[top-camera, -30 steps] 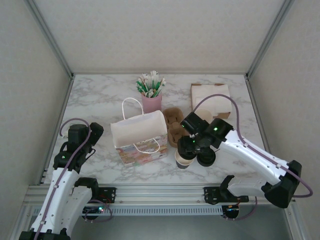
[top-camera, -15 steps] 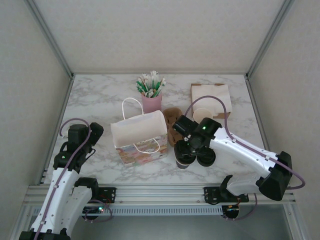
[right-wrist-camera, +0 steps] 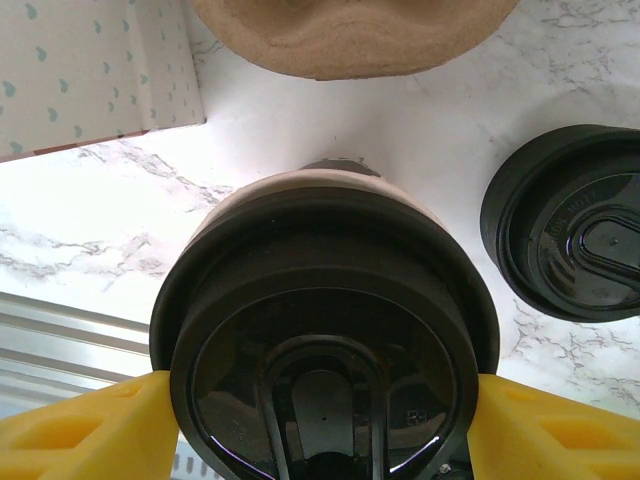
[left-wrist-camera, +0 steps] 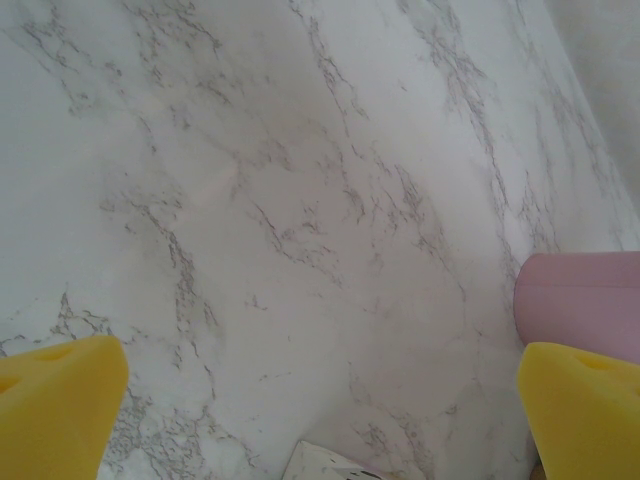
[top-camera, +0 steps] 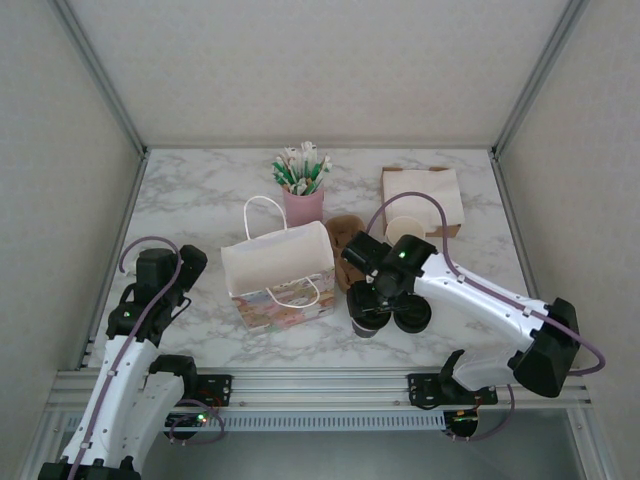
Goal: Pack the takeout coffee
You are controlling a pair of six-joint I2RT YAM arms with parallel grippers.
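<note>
The takeout coffee (right-wrist-camera: 325, 330) is a cream paper cup with a black lid held over it in the right wrist view. My right gripper (right-wrist-camera: 325, 430) is shut on the lid, with a yellow pad pressed to each side. From above, the takeout coffee (top-camera: 366, 320) stands near the table's front, just right of the white paper bag (top-camera: 278, 272), with my right gripper (top-camera: 376, 300) over it. Whether its base rests on the table I cannot tell. My left gripper (top-camera: 190, 270) hangs open left of the bag, nothing between its yellow fingertips (left-wrist-camera: 55, 410).
A loose black lid (top-camera: 412, 315) lies right of the cup. A brown pulp cup carrier (top-camera: 345, 240) sits behind it. A pink pot of straws (top-camera: 303, 195) stands behind the bag. At the back right is a cardboard box (top-camera: 422, 190) with lidless cream cups (top-camera: 405, 228).
My right arm has swung left, bringing its wrist further over the cup. The cup itself has barely shifted. The left arm has not moved.
</note>
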